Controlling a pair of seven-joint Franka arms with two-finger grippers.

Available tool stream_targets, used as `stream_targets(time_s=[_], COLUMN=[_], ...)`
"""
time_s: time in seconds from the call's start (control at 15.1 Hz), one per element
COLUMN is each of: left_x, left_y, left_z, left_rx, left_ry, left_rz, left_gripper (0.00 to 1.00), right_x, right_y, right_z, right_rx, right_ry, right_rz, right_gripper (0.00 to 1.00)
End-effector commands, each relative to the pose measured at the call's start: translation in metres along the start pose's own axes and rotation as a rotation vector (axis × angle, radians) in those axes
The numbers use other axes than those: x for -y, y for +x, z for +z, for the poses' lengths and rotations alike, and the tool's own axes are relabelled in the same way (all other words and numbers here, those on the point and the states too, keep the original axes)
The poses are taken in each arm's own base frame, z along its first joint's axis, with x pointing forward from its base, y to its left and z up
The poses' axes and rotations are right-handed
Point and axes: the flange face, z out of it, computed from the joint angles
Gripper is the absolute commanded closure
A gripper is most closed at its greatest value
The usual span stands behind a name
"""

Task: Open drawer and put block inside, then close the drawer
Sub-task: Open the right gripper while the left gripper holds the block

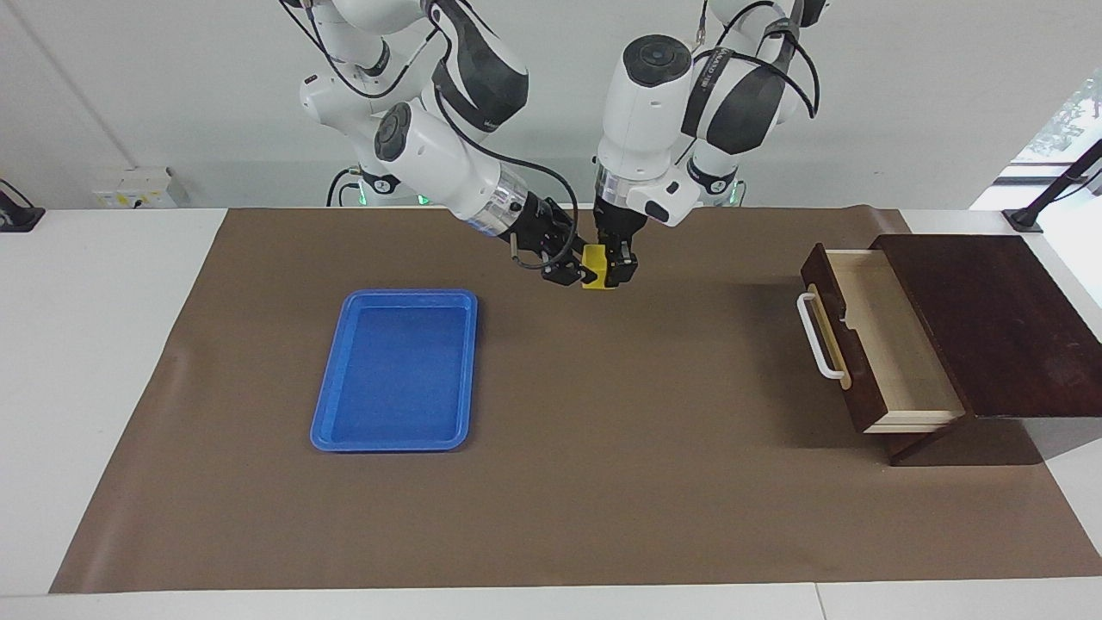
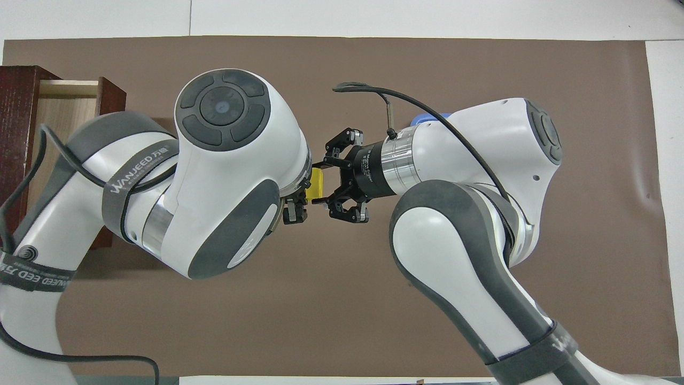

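Facing view: you see both tools meeting at the block (image 1: 596, 267), raised over the brown mat (image 1: 603, 482) near the middle of the worktop.
Left tool (image 1: 616, 269): pointing straight down, pinched onto the block.
Right tool (image 1: 575, 272): reaching in slantwise, clamped on the block as well.
Block: held between the two tools, above the mat.
Drawer (image 1: 878, 344): pulled out at the left arm's end, pale inside bare, white handle (image 1: 816, 337) toward the mat's middle.
Blue tray (image 1: 398, 370): flat on the mat toward the right arm's end.
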Motion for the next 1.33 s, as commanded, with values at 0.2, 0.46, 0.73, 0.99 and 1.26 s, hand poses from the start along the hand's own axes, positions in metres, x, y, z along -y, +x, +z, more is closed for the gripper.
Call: stream_targets(time_s=[0.2, 0.46, 0.73, 0.99, 1.26], left_x=[-0.001, -0.001, -0.001, -0.019, -0.038], left_y=[-0.006, -0.003, 0.013, 0.049, 0.114], left_z=[-0.004, -0.004, -0.001, -0.015, -0.043], left_rx=[0.009, 0.002, -0.046, -0.042, -0.048], left_ry=[-0.006, 0.002, 0.060, 0.055, 0.061], left_rz=[-0.004, -0.004, 0.085, 0.109, 0.134], left_gripper=[1.00, 1.00, 1.00, 1.00, 1.00], right_x=[0.003, 0.004, 0.009, 0.012, 0.029], right_y=[-0.005, -0.006, 0.000, -0.002, 0.021], right_z=[-0.001, -0.002, -0.008, -0.016, -0.061], right_rx=[-0.003, -0.011, -0.010, -0.005, -0.044], right_ry=[0.016, 0.029, 0.038, 0.045, 0.087], right_rz=[0.030, 0.089, 0.107, 0.108, 0.102], right_gripper=[1.00, 0.00, 0.00, 0.00, 0.00])
